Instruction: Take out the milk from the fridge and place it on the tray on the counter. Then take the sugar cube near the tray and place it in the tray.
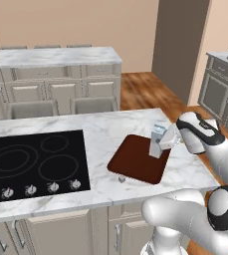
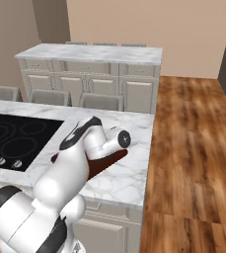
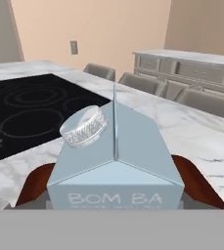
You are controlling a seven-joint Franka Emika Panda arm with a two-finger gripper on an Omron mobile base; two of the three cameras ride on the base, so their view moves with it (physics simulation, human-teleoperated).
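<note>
The gripper (image 1: 161, 144) holds the milk (image 1: 159, 141); set it down gently, flat on the tray (image 1: 135, 159)

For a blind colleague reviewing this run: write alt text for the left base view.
A white robot arm's gripper holds a small pale blue-white gabled milk carton at the far right edge of a flat reddish-brown square tray on a white-grey marbled island counter. A tiny white sugar cube lies beside the tray's near edge, right of a black glass cooktop.

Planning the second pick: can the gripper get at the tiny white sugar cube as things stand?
Probably not yet: the gripper appears shut on the pale blue gabled milk carton over the reddish-brown square tray. The sugar cube itself sits uncovered on the marbled counter, beside the tray's near edge.
</note>
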